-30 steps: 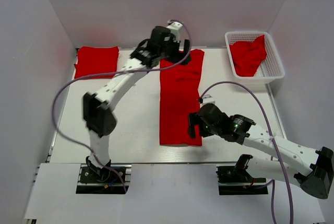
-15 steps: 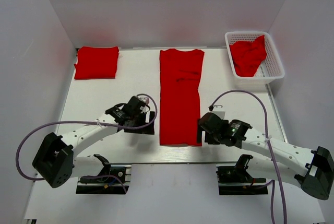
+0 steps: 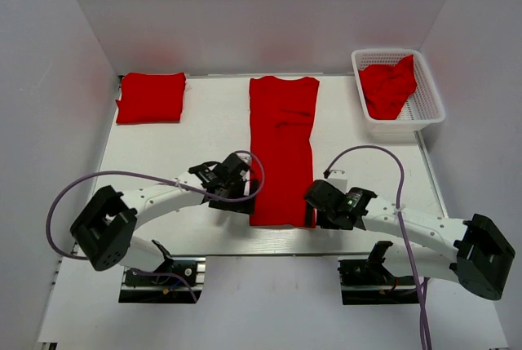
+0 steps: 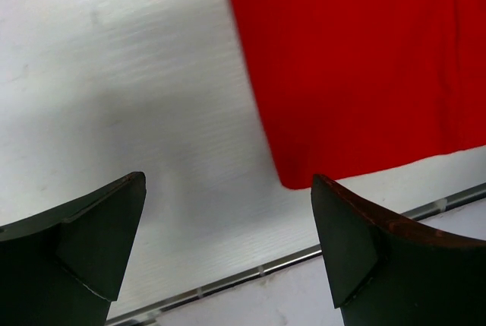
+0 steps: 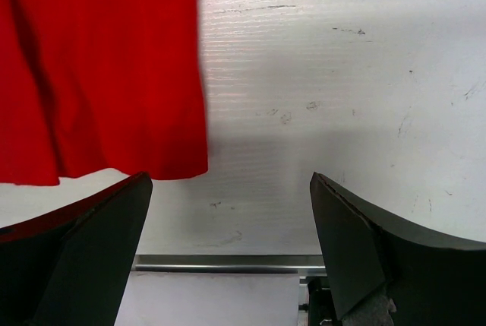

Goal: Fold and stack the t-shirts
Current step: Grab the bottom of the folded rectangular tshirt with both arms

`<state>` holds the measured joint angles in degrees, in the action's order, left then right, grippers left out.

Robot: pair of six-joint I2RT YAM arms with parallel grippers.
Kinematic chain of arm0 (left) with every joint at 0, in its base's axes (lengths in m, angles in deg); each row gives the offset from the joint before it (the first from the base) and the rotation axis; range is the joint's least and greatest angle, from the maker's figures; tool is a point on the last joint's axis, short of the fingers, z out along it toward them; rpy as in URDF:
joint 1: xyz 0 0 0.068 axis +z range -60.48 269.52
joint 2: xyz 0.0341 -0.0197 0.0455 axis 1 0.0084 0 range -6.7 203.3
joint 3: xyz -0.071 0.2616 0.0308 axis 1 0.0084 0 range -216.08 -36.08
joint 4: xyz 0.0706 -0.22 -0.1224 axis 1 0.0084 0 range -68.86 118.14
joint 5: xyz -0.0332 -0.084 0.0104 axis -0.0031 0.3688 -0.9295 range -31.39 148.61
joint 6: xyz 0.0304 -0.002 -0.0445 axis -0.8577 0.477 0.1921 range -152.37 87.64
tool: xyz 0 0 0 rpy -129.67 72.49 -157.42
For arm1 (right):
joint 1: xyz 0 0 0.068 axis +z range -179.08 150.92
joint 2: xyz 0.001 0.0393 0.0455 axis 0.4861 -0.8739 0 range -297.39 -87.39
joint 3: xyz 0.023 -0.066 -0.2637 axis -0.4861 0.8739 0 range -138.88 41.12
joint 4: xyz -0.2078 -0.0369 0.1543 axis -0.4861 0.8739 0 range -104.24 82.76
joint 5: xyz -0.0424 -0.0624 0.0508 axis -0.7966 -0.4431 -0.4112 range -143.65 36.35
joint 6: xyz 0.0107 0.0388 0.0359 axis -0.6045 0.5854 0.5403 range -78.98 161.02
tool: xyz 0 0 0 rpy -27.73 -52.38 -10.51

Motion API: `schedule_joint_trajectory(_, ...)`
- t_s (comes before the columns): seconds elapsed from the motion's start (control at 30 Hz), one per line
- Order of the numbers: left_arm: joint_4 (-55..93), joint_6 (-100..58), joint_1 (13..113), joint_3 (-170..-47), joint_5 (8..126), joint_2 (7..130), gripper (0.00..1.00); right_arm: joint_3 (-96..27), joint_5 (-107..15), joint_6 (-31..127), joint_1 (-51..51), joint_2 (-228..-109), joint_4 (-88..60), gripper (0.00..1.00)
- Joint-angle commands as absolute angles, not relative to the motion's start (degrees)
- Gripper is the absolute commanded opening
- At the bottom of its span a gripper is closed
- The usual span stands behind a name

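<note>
A red t-shirt [image 3: 281,150], folded into a long narrow strip, lies on the table's middle, running from the back to the near edge. My left gripper [image 3: 245,195] is open and empty just left of its near left corner [image 4: 296,174]. My right gripper [image 3: 316,207] is open and empty just right of its near right corner [image 5: 182,163]. A folded red t-shirt [image 3: 151,97] lies at the back left. More red t-shirts [image 3: 390,86] are crumpled in the basket.
A white mesh basket [image 3: 428,105] stands at the back right. The table's near edge with a metal rail [image 5: 228,263] runs just below both grippers. White walls close in the left, back and right sides.
My left arm has swung from the strip's far end down to its near left corner. My right gripper has moved slightly nearer and lower beside the near right corner. The shirt has not moved.
</note>
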<state>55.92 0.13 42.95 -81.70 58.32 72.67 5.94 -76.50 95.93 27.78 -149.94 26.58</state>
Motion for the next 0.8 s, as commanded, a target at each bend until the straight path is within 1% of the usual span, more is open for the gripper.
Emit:
schedule_joint_trajectory(0.0, 54.71, 0.59, 41.53, -84.5, 56.59, 75.29, 1.0, 6.67, -79.04, 98.85, 28.04, -150.85, 24.61, 0.9)
schedule_joint_trajectory(0.47, 55.77, 5.16, 35.03, -82.13, 51.84, 81.0, 1.0, 7.9, -76.94, 95.77, 27.96, -156.03, 20.04, 0.9)
schedule_joint_trajectory(0.6, 53.84, 7.0, 34.5, -82.13, 51.32, 82.32, 0.97, 7.9, -76.94, 95.77, 27.96, -157.09, 19.78, 0.9)
schedule_joint_trajectory(0.7, 52.61, 7.01, 33.97, -82.13, 50.79, 82.85, 0.92, 7.9, -76.94, 95.69, 27.96, -157.18, 19.69, 0.9)
schedule_joint_trajectory(0.77, 52.6, 7.01, 33.97, -82.13, 50.79, 82.86, 0.84, 7.81, -77.11, 95.6, 27.96, -157.09, 19.42, 0.9)
